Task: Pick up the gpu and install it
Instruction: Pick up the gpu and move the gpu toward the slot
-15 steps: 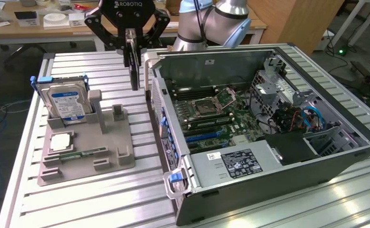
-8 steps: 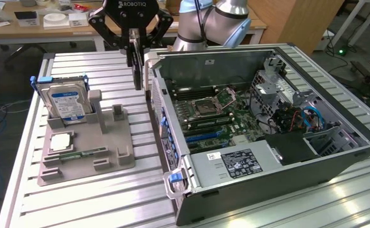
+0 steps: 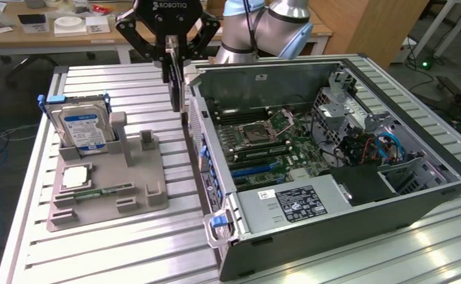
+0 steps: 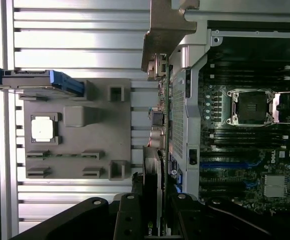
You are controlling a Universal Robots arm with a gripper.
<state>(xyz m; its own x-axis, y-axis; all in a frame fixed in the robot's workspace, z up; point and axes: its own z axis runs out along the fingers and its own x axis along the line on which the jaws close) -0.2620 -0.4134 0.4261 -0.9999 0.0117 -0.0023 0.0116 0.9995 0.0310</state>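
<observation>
While the gripper (image 3: pixel 173 56) marked ROBOTIQ pinches it, the gpu (image 3: pixel 171 94) hangs on edge just outside the open computer case (image 3: pixel 372 219).
Its long axis runs roughly level in the upper middle of the exterior view, lower edge pointing at the slatted aluminium table (image 3: pixel 96 254), close beside the case wall; contact cannot be judged. In the wrist view the fingers (image 4: pixel 127 220) press on the card's flat faces. At the exterior view's left, one grey fixture tray (image 3: pixel 108 207) carries one blue-labelled hard drive (image 3: pixel 84 130), one square processor chip (image 3: pixel 76 176) and one green memory stick (image 3: pixel 104 192). One power supply (image 3: pixel 293 204) bears a label too small to read.
</observation>
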